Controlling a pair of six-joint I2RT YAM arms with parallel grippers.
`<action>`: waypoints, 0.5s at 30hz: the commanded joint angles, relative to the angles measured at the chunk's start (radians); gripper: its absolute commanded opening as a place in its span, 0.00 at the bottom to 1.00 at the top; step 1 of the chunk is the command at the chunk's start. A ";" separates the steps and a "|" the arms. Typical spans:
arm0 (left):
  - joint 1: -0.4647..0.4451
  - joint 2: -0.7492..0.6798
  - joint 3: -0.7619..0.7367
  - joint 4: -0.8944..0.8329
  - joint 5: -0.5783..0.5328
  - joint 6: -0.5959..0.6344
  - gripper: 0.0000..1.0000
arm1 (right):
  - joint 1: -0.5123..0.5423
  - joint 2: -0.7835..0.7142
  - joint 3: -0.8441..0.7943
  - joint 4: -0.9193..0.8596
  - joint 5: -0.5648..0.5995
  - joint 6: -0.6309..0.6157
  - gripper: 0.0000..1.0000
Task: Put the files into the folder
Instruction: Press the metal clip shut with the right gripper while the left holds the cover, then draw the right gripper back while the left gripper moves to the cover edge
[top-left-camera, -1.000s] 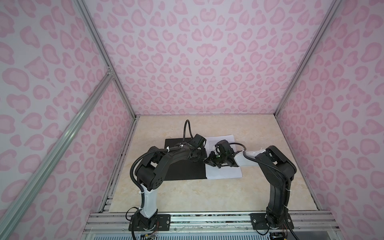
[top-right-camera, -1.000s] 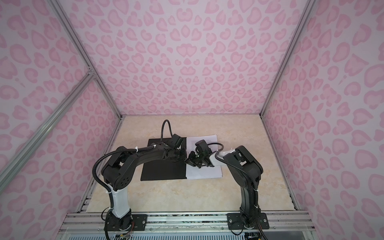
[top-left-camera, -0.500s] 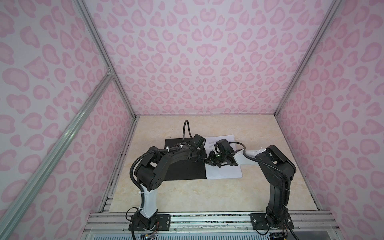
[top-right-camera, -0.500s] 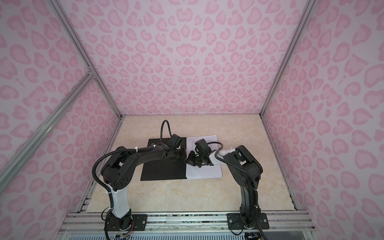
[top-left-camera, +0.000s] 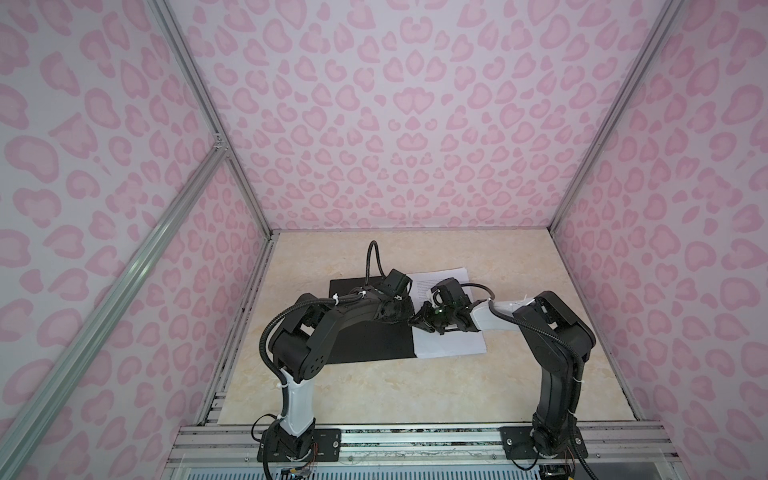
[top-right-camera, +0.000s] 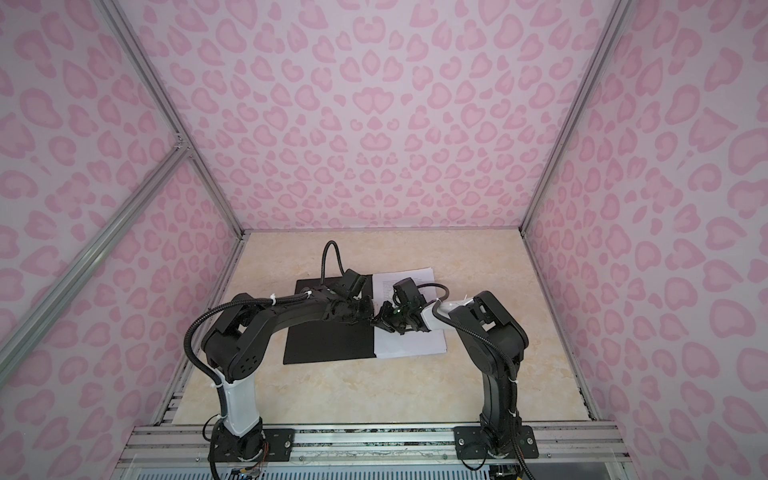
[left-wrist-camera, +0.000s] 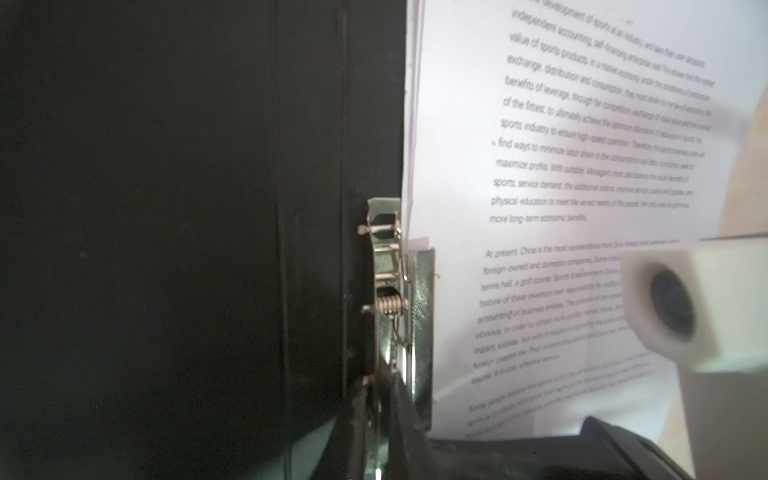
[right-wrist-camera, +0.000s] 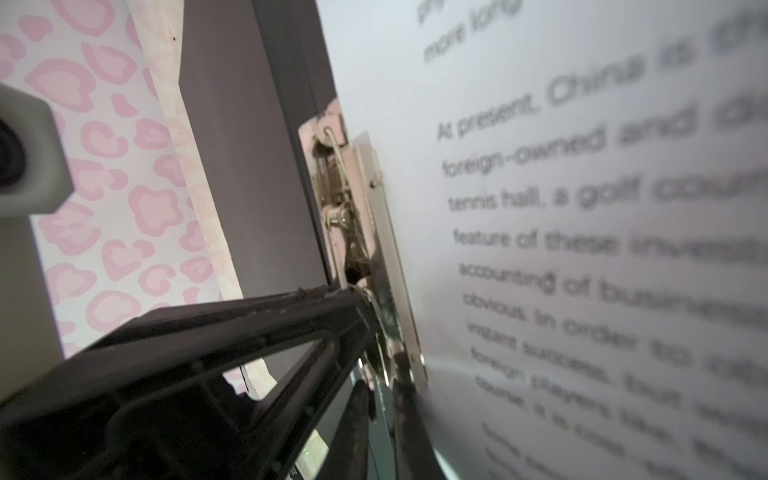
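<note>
Files laid in the open folder, cover not yet shut
One folder (top-left-camera: 374, 345) lies open, black side up, on the tabletop (top-left-camera: 374, 395); one stack of files (top-left-camera: 449, 345), sheet count unreadable, sits on its right half with its edge under the single metal clip (left-wrist-camera: 419, 299). Left claw (left-wrist-camera: 378, 424) and right claw (right-wrist-camera: 384, 415) are both narrow at that clip; whether either grips it I cannot tell. Probably left: clamping, then closing the cover

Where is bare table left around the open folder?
The table is bare in the wide strip between the folder and the arm bases, behind the folder, and right of the files. Crowded at the spine clip, where left gripper and right gripper meet.
</note>
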 joint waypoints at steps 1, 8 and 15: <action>0.002 0.005 -0.010 -0.239 -0.058 -0.007 0.21 | -0.009 0.005 -0.013 -0.050 0.037 -0.002 0.17; 0.004 0.005 0.009 -0.243 -0.047 -0.005 0.26 | -0.014 -0.003 -0.021 -0.029 0.021 -0.001 0.23; 0.006 0.010 0.079 -0.248 -0.005 0.019 0.34 | -0.017 -0.036 -0.031 0.005 0.005 -0.011 0.28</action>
